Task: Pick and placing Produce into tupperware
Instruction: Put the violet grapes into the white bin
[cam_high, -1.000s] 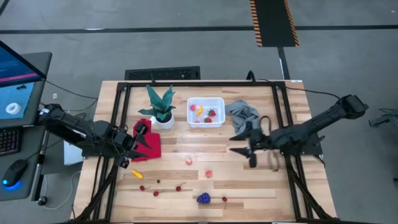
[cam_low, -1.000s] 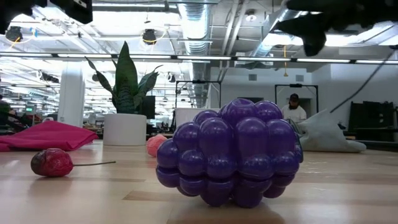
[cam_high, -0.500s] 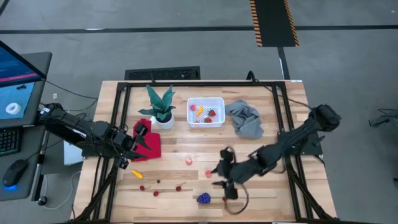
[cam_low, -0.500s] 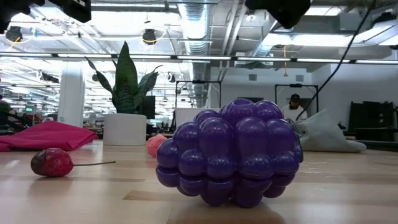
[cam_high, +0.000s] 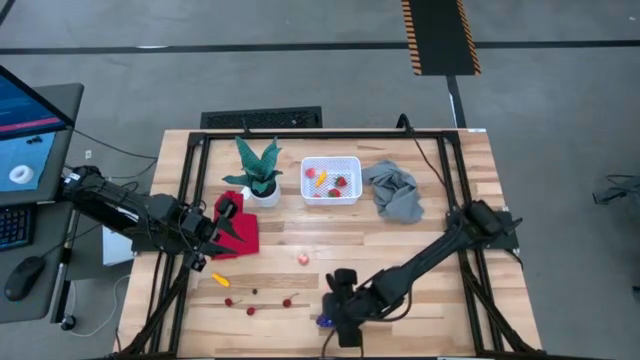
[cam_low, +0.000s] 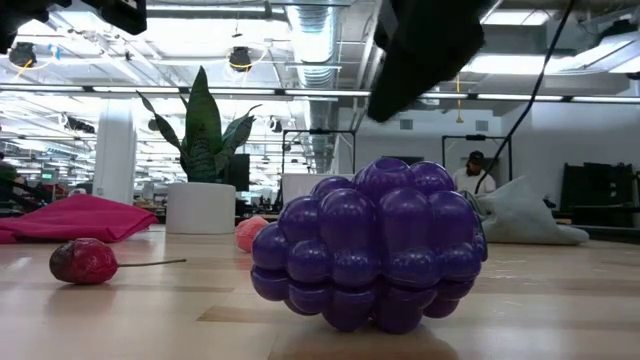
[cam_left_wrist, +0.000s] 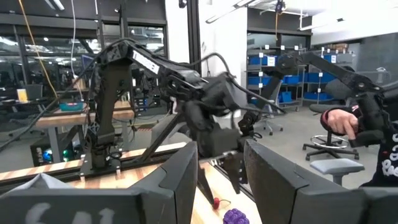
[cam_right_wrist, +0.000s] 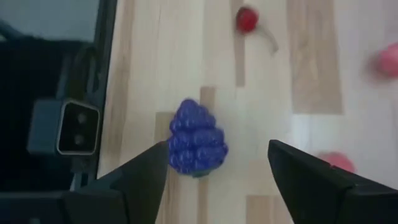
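The right gripper (cam_right_wrist: 214, 165) hung wide open and empty over the grape bunch (cam_right_wrist: 196, 137) near the table's front edge. Bunch appeared light, rigid, knobbly (possibly slippery); grip its broad middle.

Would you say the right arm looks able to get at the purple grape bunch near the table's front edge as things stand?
Probably yes. The right gripper hangs directly above the purple grape bunch, its fingers spread wider than the bunch, and only bare wooden table lies around it. The nearest red cherry sits well clear.
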